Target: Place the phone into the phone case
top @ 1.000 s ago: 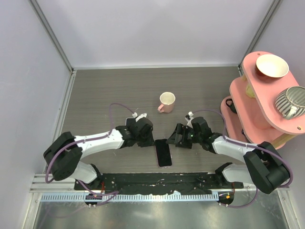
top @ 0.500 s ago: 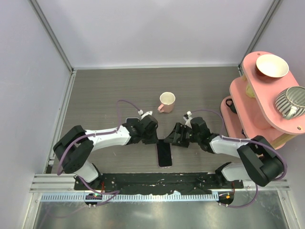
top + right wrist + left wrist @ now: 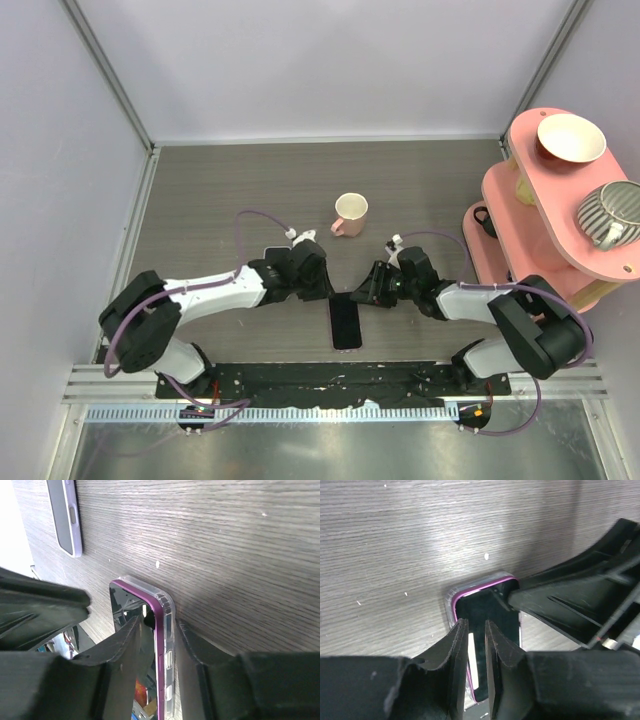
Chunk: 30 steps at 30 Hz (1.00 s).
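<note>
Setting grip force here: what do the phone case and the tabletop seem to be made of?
Phone case: clear, glossy plastic, possibly soft; the purple edge of the phone shows through it. Tabletop: grey wood or wood-look laminate, matte, judging by fine grain lines and only diffuse glare.

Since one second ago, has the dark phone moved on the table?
No. The dark phone keeps its spot, straight below the pink mug.

phone point(image 3: 345, 326) far end | under left claw point(image 3: 324, 292), right claw point(image 3: 363, 293) from above | near end cropped, right wrist
</note>
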Each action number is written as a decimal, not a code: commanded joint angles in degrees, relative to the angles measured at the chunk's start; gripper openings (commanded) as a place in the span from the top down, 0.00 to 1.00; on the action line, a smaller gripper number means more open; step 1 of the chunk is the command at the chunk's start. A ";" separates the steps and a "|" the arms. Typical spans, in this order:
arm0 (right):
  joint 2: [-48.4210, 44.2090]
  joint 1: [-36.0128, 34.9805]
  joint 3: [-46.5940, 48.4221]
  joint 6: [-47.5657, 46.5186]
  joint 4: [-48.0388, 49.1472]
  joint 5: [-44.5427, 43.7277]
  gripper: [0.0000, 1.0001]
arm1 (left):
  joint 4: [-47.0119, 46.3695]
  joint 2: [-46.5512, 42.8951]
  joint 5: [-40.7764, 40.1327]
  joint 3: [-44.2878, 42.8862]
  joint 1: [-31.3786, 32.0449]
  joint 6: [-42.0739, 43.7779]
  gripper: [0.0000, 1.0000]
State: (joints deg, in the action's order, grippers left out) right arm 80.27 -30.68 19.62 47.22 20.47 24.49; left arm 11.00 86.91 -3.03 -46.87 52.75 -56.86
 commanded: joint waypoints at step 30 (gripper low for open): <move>-16.63 -0.44 -7.04 -4.51 -10.90 0.82 0.24 | -3.81 2.64 6.46 5.56 0.68 -4.13 0.57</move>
State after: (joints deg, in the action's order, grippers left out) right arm 64.71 -30.76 15.86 43.62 8.29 23.38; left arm 7.46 87.35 2.81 -40.77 53.15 -60.29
